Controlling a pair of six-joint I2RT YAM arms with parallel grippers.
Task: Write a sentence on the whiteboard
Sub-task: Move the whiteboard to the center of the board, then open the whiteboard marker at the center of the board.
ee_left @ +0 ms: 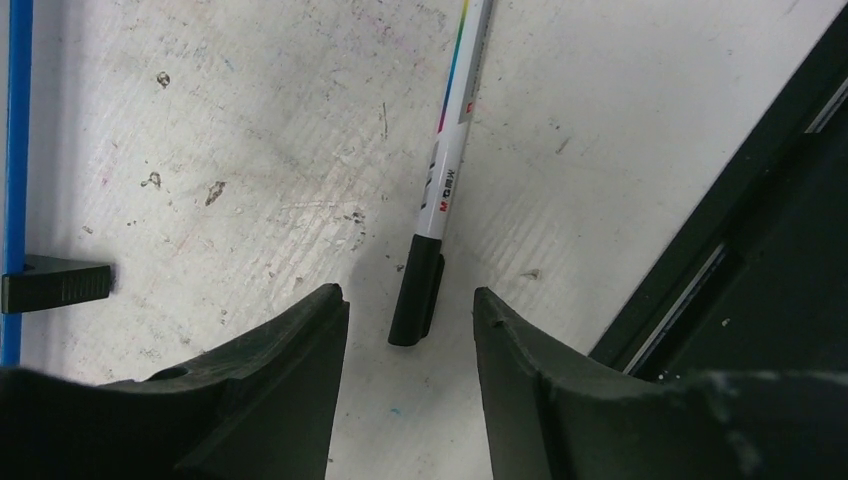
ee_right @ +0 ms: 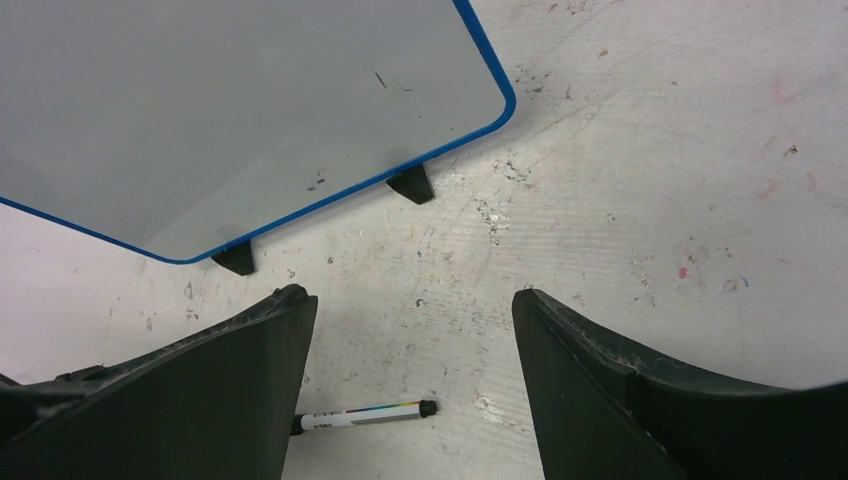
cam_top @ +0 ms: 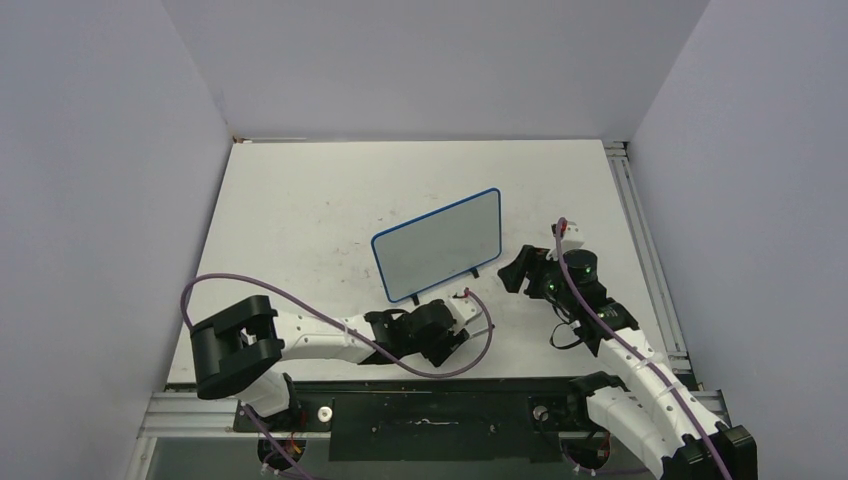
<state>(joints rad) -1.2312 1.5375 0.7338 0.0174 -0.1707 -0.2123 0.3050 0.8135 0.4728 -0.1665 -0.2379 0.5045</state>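
Scuffed table (cam_top: 300, 190), upright whiteboard (cam_top: 438, 245) (marker (ee_left: 447, 170) nearby)

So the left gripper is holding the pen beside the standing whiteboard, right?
No: the pen lies on the table between the fingertips of the open left gripper, not held; the left wrist view shows it. The whiteboard does stand beside it.

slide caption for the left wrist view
Open left gripper above a capped marker lying on the table near the whiteboard.
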